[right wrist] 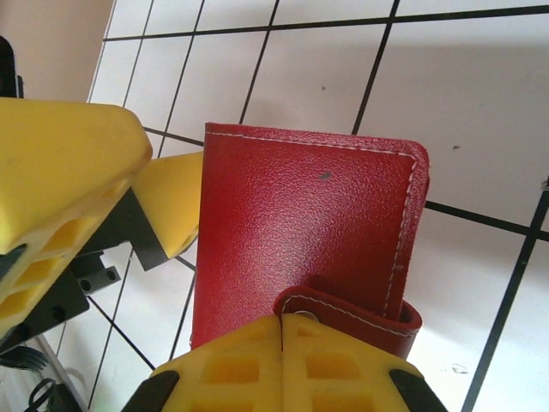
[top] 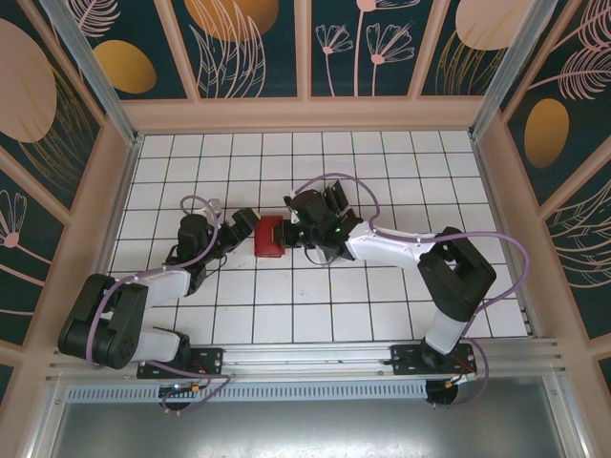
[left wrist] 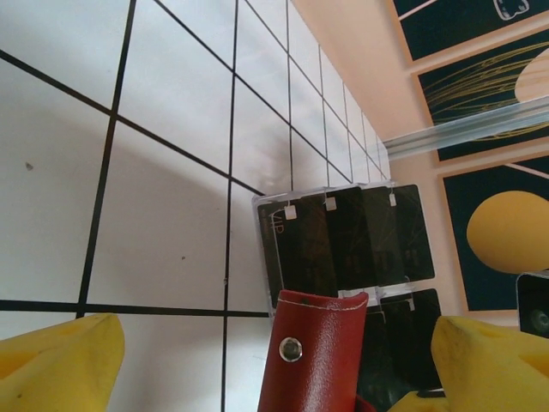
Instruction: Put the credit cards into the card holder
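Setting: robot test cell, laboratory type.
Table (top: 286,315): white top ruled in a black square grid.
Enclosure: peach-framed wall panels (top: 239,48) on three sides, dark teal, printed with leaf and flower motifs.
Aluminium rail (top: 315,363): along the near edge, carrying the left arm (top: 143,296) and right arm (top: 410,250).
Lilac cables (top: 501,250): looped along both arms.

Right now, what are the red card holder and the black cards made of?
The card holder looks like leather or faux leather: pebbly matte grain, pale stitching along the edges, and a shiny snap that seems to be metal. The credit cards are probably plastic: thin, flat and glossy, with faint reflections on them.
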`<state>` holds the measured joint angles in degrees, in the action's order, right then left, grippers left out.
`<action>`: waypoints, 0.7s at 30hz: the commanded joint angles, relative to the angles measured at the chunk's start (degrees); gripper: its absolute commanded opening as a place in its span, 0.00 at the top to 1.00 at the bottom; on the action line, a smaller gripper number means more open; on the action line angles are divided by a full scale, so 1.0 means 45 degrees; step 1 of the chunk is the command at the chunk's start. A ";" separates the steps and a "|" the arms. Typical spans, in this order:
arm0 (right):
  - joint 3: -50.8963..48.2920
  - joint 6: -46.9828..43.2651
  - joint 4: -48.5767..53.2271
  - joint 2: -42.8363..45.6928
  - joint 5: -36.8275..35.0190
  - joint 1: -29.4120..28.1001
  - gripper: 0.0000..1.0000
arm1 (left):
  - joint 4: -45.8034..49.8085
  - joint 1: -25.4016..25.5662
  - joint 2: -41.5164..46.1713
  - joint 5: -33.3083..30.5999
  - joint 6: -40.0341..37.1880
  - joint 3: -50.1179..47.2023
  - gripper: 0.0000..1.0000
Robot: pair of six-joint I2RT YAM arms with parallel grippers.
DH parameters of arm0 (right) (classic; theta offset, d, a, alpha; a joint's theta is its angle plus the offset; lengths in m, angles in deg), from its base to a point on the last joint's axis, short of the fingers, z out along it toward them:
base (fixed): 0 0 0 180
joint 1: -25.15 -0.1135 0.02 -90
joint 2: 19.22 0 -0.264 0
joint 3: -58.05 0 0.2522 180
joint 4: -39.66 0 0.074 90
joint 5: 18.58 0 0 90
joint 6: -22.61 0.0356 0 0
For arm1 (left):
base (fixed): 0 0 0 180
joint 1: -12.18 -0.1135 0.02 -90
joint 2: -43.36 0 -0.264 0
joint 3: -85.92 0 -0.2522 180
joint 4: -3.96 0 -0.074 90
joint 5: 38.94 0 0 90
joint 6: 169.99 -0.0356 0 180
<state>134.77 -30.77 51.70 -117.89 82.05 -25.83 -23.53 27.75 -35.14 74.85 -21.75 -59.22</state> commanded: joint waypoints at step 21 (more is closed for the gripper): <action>0.0330 0.0259 -0.0673 0.0145 0.0123 -0.0198 1.00 | -0.2756 0.0745 -0.0565 -0.0150 0.0941 -0.0571 0.85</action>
<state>135.54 -30.35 50.59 -117.89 82.44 -26.38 -32.69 30.75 -37.28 74.61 -17.51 -61.32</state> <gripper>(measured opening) 0.044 0.203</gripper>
